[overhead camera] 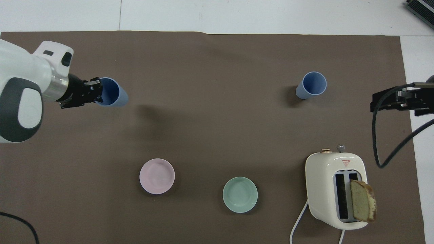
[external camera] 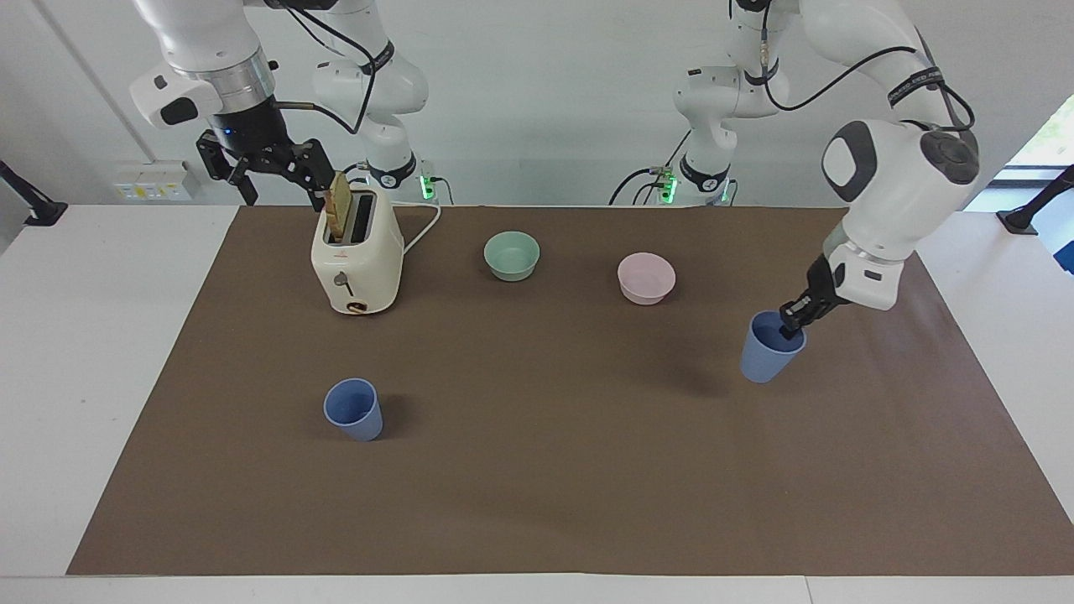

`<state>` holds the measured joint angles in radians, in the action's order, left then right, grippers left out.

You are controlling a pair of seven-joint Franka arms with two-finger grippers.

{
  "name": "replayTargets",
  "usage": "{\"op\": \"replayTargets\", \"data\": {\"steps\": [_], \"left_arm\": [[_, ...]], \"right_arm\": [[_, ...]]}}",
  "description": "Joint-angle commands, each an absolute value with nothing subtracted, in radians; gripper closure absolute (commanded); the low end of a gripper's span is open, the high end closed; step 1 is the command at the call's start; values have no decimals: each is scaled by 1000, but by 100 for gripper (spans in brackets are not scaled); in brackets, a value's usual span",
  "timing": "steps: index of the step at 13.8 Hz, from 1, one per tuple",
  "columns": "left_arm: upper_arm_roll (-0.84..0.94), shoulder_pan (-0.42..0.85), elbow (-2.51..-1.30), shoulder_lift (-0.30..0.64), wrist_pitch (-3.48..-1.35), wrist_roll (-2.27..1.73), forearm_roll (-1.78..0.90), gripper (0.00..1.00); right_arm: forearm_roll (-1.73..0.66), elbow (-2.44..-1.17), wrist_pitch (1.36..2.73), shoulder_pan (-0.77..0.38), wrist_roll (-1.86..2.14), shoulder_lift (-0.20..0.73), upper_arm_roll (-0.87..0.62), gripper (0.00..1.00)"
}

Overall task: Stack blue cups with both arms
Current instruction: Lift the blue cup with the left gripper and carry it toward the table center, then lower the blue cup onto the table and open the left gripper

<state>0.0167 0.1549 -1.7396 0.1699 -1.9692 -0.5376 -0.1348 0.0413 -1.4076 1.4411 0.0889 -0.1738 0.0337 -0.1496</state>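
Pinching one blue cup [external camera: 768, 356] by its rim, the left hand [external camera: 793, 323] hangs above the mat; right hand [external camera: 270, 172] open; labels unreadable.

A white table [external camera: 92, 352] carries a brown paper mat [external camera: 554, 470] over most of its top. A plain white wall [external camera: 537, 92] rises at the robots' end, with a socket strip [external camera: 151, 180] and a bright window [external camera: 1045, 134].

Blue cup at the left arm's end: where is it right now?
The blue cup hangs tilted in the left gripper, pinched by its rim, lifted over the mat toward the left arm's end, pink bowl nearest.
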Motion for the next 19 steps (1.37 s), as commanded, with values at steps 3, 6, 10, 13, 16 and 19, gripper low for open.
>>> {"op": "replayTargets", "data": {"steps": [3, 6, 10, 13, 16, 19], "left_arm": [[-3, 336, -1687, 222, -2002, -774, -130, 100], [-2, 441, -1689, 264, -2058, -897, -132, 100], [-2, 523, -1707, 314, -2141, -942, -141, 100], [2, 529, -1742, 316, -2189, -939, -141, 100], [2, 557, -1750, 345, -2203, -937, -141, 100], [2, 558, -1766, 344, -2210, -933, -141, 100]], "right_arm": [[21, -1463, 1443, 118, -135, -9, -152, 0], [21, -1463, 1448, 118, -135, -8, -152, 0], [21, -1463, 1445, 118, -31, -9, -152, 0], [26, -1463, 1448, 120, -35, -9, -147, 0], [32, -1463, 1454, 118, -43, -8, -147, 0], [34, -1463, 1474, 118, -54, -6, -149, 0]]}}
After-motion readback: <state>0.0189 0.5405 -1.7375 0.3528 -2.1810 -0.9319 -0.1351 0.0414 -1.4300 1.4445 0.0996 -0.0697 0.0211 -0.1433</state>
